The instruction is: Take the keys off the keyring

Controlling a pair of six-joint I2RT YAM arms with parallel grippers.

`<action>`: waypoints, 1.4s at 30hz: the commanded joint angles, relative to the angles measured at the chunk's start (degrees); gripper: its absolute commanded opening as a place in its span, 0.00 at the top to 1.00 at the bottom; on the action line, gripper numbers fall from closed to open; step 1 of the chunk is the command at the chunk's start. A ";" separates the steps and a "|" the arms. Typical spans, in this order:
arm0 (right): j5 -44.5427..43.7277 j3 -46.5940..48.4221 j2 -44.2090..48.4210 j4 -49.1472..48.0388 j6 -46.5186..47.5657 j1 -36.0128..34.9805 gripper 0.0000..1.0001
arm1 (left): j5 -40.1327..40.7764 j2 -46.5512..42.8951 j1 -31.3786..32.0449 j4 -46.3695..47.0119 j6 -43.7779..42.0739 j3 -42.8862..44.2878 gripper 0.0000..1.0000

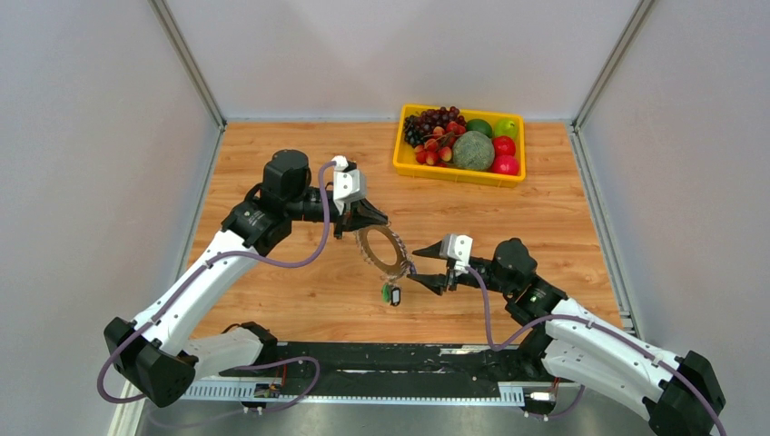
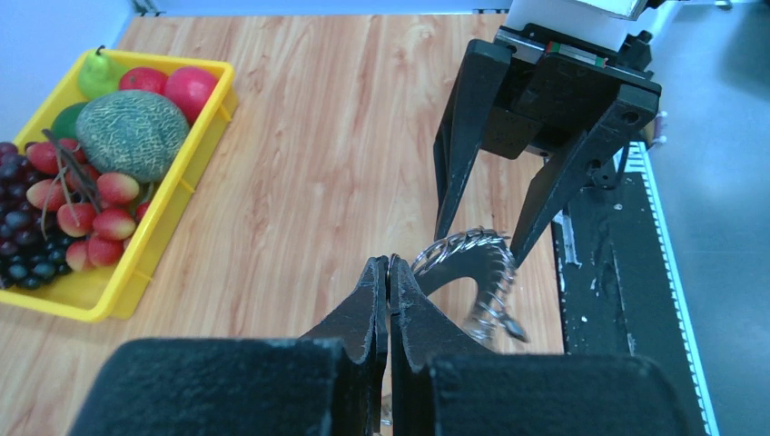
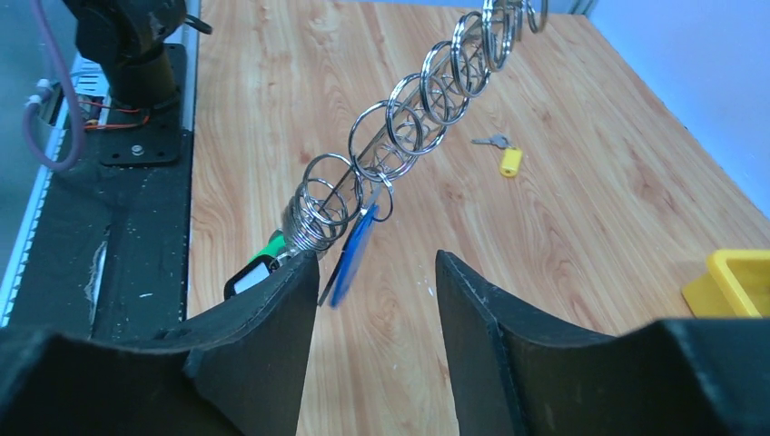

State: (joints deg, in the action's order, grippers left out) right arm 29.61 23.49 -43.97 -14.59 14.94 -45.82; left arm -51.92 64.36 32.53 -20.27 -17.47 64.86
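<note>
My left gripper is shut on the top rim of the keyring, a dark grey ring fringed with silvery loops, and holds it above the table. In the left wrist view the jaws pinch the ring's edge and the keyring curves away beyond them. My right gripper is open at the ring's lower right. In the right wrist view the right gripper gapes just below the loops. A blue key and green and black keys hang there. A yellow key lies loose on the table.
A yellow tray of fruit stands at the back right, also seen in the left wrist view. A black base rail runs along the near edge. Grey walls close in both sides.
</note>
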 commanded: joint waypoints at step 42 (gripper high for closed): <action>0.73 20.01 -18.09 2.22 -32.18 -0.98 0.77 | 2.57 -7.06 2.36 16.01 -7.30 -10.11 0.92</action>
State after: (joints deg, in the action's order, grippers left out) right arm 32.45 40.91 -62.92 -12.62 -15.40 -46.85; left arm -54.39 59.00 34.74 -10.76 -24.45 54.72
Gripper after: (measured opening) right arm 0.283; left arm 0.026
